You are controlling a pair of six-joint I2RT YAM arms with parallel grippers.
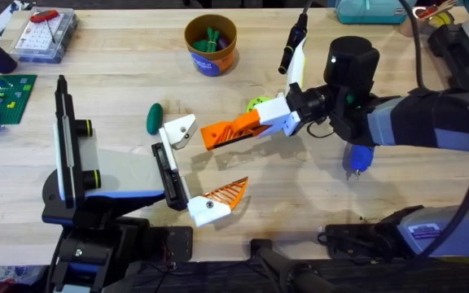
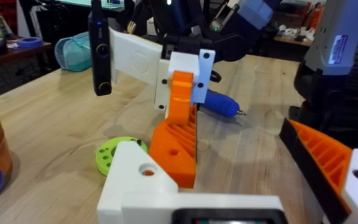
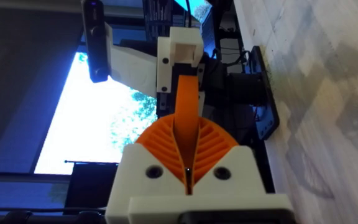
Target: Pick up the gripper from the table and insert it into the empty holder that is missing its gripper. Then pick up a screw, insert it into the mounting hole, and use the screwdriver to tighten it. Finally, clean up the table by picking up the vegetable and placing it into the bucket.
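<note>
My right arm reaches in from the right, and its fingers (image 3: 188, 146) are pressed together on the gripper (image 1: 225, 133). The orange wedge lies roughly level over the middle of the counter (image 1: 120, 65), its wide end pointing left. From the right wrist camera I see it edge-on, a thin orange bar sticking out from between the ribbed pads.

That wide end sits just beside the holder (image 1: 179, 130), the white pointed block on the far side of my left arm's fingers (image 1: 212, 159). I cannot tell whether the two touch. In the left wrist view the mounting hole (image 2: 146, 169) shows as a dark round opening on the block's face, with the orange wedge right behind it.

The left fingers are spread wide, with nothing between them. The holder is on the far side, and the fitted orange finger (image 1: 222, 198) on its white base is on the near side.

A dark green vegetable (image 1: 154, 118) lies on the counter just left of the holder. The bucket (image 1: 211, 45) stands farther back, upright, with green pieces inside it. A small yellow-green disc (image 1: 256, 103) lies just beyond the right arm's fingers. The blue-handled screwdriver (image 1: 358, 159) lies on the counter to the right, under the right arm. A clear parts box (image 1: 43, 34) sits at the far left corner.
</note>
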